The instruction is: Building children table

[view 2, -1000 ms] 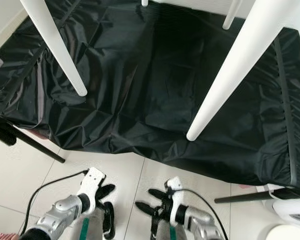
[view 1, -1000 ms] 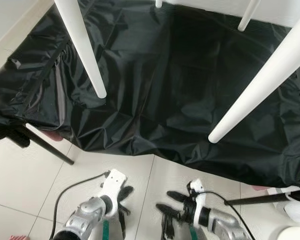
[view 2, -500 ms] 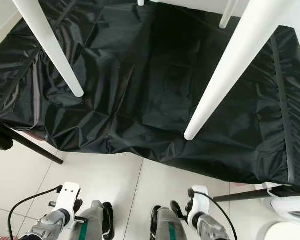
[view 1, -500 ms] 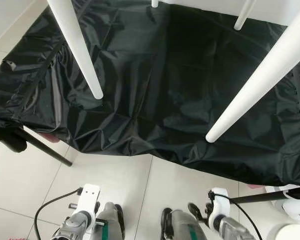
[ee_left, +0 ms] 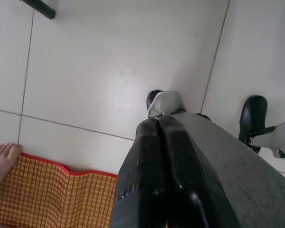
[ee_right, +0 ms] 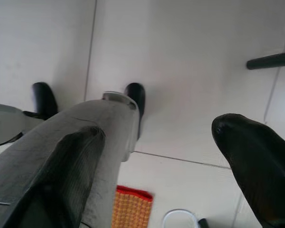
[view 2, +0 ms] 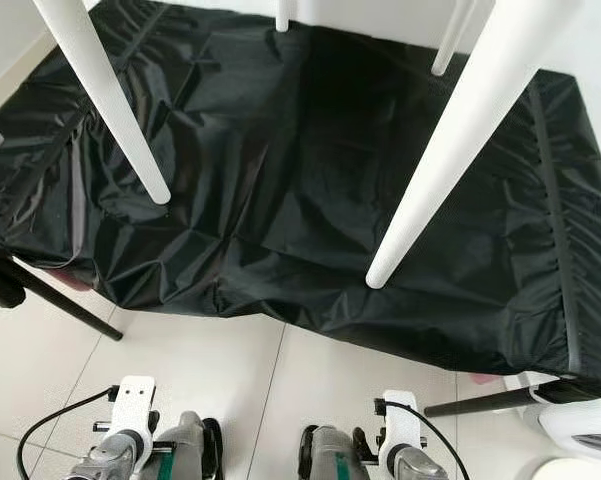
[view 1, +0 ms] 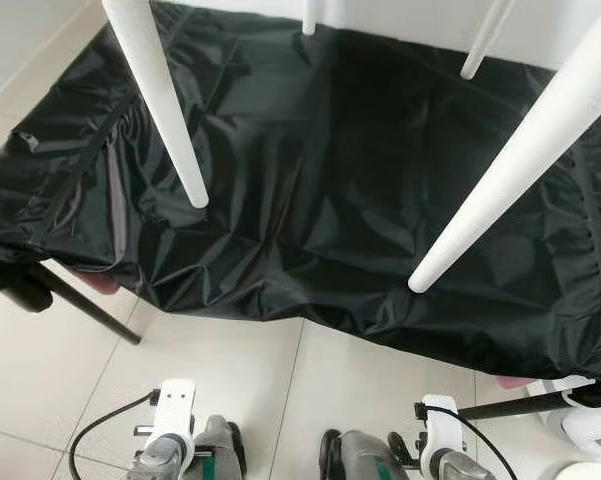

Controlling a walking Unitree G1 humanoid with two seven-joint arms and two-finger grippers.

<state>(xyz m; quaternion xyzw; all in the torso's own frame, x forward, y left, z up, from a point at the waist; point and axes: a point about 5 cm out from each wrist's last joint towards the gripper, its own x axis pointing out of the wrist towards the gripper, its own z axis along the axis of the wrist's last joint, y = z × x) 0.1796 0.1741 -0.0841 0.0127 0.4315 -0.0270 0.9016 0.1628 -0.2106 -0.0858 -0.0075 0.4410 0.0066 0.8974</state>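
On the black sheet (view 1: 310,200) stand white table legs (view 1: 165,110); left gripper (ee_left: 163,156) jaws pressed together, right gripper (ee_right: 180,171) jaws wide (both over tiled floor (ee_left: 109,61)).

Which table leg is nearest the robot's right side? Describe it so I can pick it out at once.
Start at the black plastic sheet covering the raised table. Four white table legs stand over it; go to the near edge on the robot's right. The near right leg is the one that looks thickest and slants steeply, its rounded foot closest to the sheet's near edge.
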